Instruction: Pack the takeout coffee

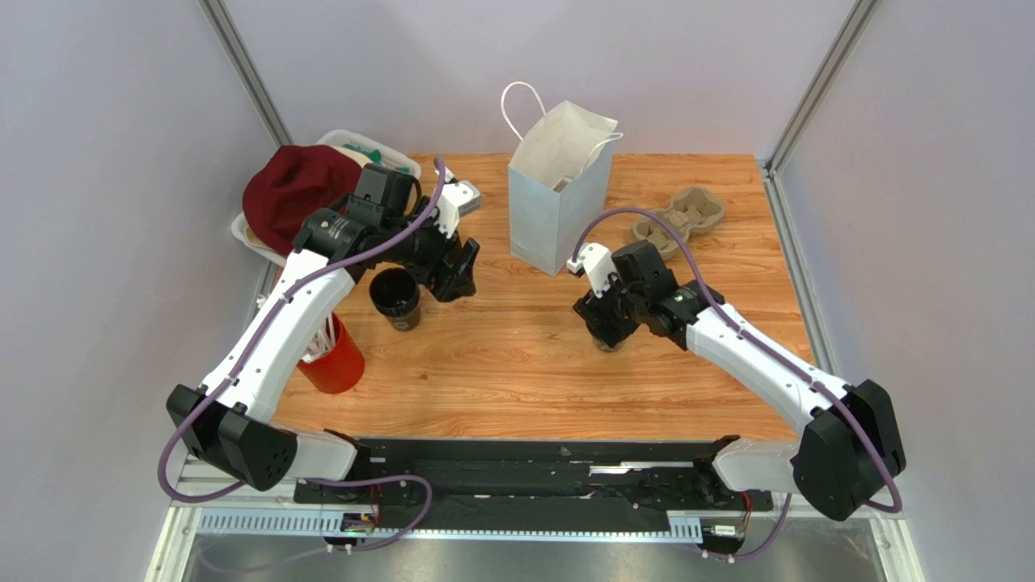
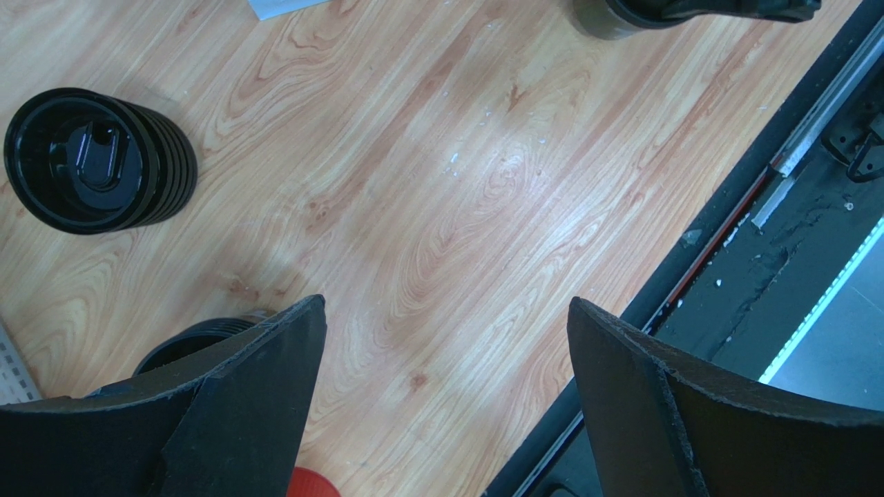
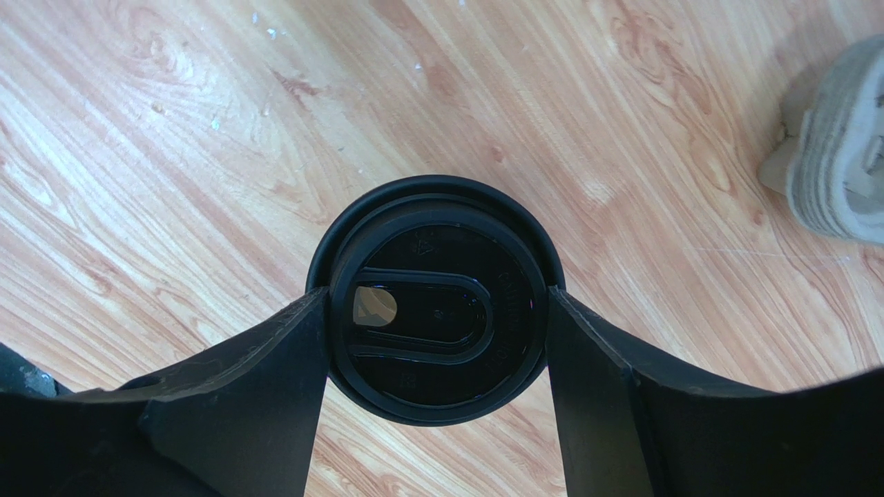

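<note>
The takeout coffee is a small black cup with a black lid, seen from above between my right fingers. My right gripper is shut on it, both pads against the lid's sides, low over the table's middle right. The cup also shows at the top edge of the left wrist view. The pale-blue paper bag stands open at the back centre. My left gripper is open and empty, just right of a second dark cup that has no lid.
A stack of black lids lies on the wood. A red cup of straws stands front left. The grey pulp cup tray lies back right, right of the bag. A maroon cap rests on a white tray back left.
</note>
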